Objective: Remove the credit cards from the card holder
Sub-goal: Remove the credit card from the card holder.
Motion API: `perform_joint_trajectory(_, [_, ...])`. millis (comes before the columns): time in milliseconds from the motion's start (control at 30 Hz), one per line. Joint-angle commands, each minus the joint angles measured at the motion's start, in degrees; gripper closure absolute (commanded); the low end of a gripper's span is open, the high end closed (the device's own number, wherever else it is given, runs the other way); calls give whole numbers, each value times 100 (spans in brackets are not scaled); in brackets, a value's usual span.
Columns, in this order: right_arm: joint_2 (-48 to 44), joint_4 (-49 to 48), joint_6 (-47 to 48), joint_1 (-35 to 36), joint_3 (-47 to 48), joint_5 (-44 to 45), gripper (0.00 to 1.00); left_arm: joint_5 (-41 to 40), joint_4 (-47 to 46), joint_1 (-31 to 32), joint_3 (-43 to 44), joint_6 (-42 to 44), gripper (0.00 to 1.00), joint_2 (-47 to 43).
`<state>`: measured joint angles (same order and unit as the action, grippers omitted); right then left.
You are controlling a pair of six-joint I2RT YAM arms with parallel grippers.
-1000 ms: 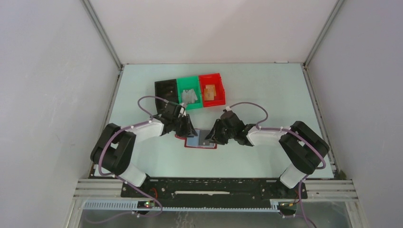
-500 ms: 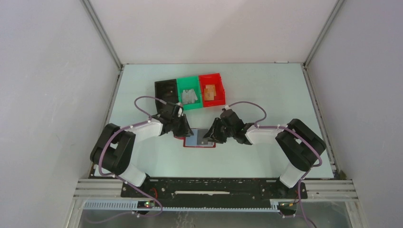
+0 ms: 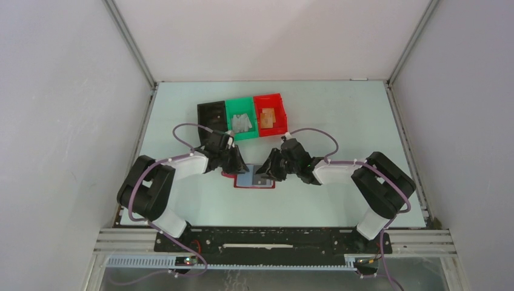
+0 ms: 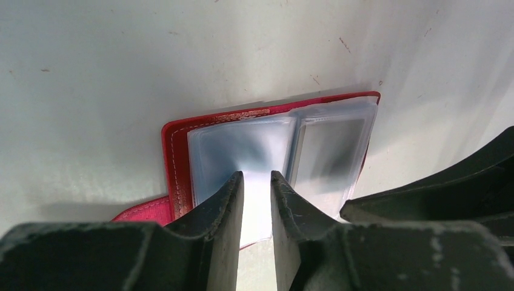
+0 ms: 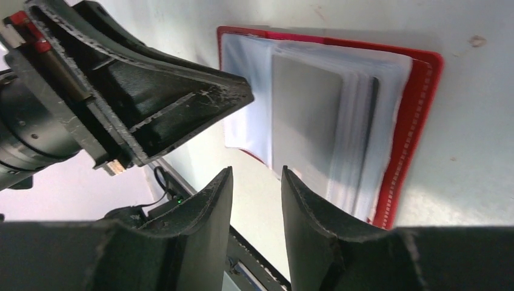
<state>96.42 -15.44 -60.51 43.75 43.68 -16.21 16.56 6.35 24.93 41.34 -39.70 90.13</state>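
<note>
Card holder [image 3: 254, 179]: open and flat on the table [image 3: 339, 121] between the two arms, red cover down and clear sleeves [image 4: 242, 145] up, so the pockets face both hands
Left hand [image 4: 256, 177]: low over the left page, fingers set at a narrow slit with nothing seen between them; tips on or just above the sleeve, judged to be pinning that half so the holder cannot slide
Right hand [image 5: 256, 173]: at the right side of the holder, tips just beside the stacked sleeves; fingers narrowly apart, bare table showing through the gap, nothing held; angled in from the side, probably to catch a card edge at a pocket mouth
Sleeved card [image 5: 303, 109]: grey face visible through the top right sleeve, inside its pocket; light blue tint on the left page in the top view, card or bare plastic, cannot tell
Grey cards [image 3: 242, 123]: in the green bin [image 3: 228, 118], well apart from the holder
Tan cards [image 3: 267, 118]: in the red bin [image 3: 280, 112] just beside it
Stage: judged partway — several cards out and sorted by bin, at least one pocket not yet emptied
Risk: thin, slippery sleeves likely to lift along with a card — hence one hand to hold, the other to pull
</note>
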Motion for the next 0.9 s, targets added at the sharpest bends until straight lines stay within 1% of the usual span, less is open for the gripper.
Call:
perform_joint_trajectory(0, [-245, 560, 70, -12, 45, 529, 56, -214, 268, -10, -241, 77, 71, 260])
perform_joint_trajectory(233, [-219, 622, 0, -12, -123, 689, 55, -207, 269, -14, -236, 86, 71, 260])
perform_joint_trajectory(567, [-431, 795, 4, 20, -257, 1001, 55, -203, 270, -12, -216, 94, 72, 287])
perform_joint_trajectory(867, [-229, 669, 31, 55, -264, 843, 55, -179, 272, -11, -202, 112, 72, 310])
